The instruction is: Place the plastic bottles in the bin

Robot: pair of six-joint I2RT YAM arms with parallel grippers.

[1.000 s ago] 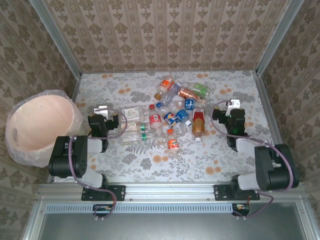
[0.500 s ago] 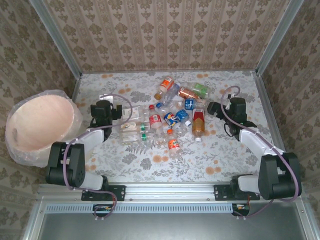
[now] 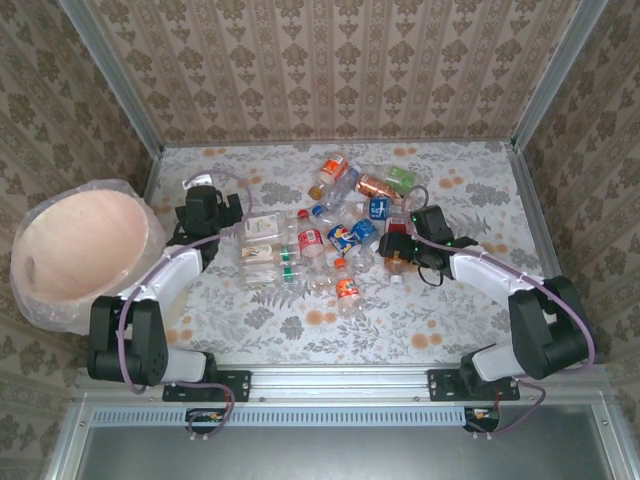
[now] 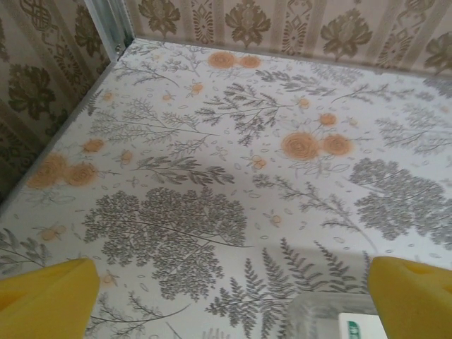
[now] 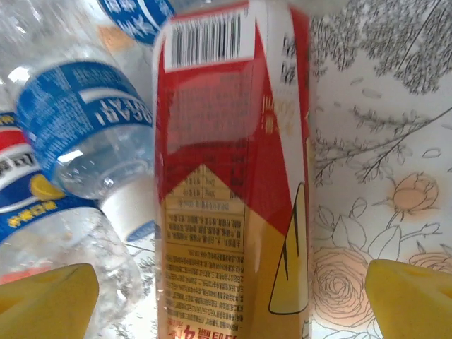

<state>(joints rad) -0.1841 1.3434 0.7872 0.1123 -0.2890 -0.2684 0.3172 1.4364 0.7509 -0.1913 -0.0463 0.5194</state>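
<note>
Flat flowery table (image 3: 480, 180), big round pink bin (image 3: 85, 250) with crinkly clear bag just off its left edge, heap of shiny plastic bottles (image 3: 340, 235) mid-table, left gripper (image 4: 227, 293) with yellow jaws wide over bare tabletop, right gripper (image 5: 233, 300) with jaws wide around smooth red-and-gold bottle (image 5: 233, 141)
</note>
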